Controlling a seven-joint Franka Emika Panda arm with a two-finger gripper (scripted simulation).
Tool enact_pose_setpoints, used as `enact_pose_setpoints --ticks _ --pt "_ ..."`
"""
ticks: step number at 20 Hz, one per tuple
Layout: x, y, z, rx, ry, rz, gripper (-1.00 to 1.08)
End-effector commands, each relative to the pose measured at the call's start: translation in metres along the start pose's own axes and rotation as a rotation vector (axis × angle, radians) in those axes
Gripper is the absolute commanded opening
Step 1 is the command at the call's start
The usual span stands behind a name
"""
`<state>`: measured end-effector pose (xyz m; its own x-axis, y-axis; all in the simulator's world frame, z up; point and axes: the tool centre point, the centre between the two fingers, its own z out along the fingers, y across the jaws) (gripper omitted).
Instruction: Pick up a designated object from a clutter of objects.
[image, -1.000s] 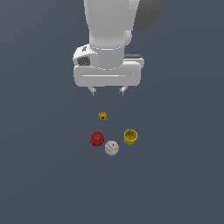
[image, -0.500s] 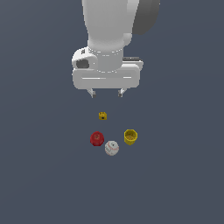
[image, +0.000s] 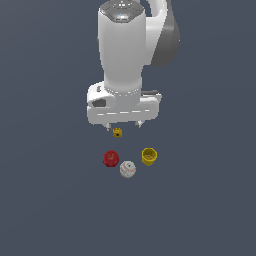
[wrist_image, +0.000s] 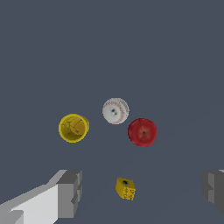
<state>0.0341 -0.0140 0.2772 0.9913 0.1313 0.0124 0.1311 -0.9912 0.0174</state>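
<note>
Claw (image: 123, 126) hung wide open and empty above the small yellow block (image: 117, 132); red piece sat nearest that block, just beside baseball, risking a knock on descent.

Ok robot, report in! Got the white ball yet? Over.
Gripper open, empty, above the objects. Small white ball with red stitching not grabbed, on the floor. Red faceted round piece and yellow cup-like piece close beside it, tiny yellow block under gripper.

The grey blocky gripper fingers (wrist_image: 69, 192) are cropped beside the small yellow holed block (wrist_image: 125, 188); its markings are unreadable.
</note>
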Motion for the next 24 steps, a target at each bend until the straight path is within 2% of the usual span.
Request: enact_pose_setpoints --ticks 1,13,19,24 --pt "0.010 -0.001 0.022 0.001 -0.002 -0.031 1.00" --pt "0.044 -0.006 0.137 0.013 -0.009 -0.179 1.00" --pt "0.049 -0.008 0.169 0.017 -0.010 -0.217 1.00" --pt "0.050 -0.009 0.180 0.019 -0.010 -0.230 1.00"
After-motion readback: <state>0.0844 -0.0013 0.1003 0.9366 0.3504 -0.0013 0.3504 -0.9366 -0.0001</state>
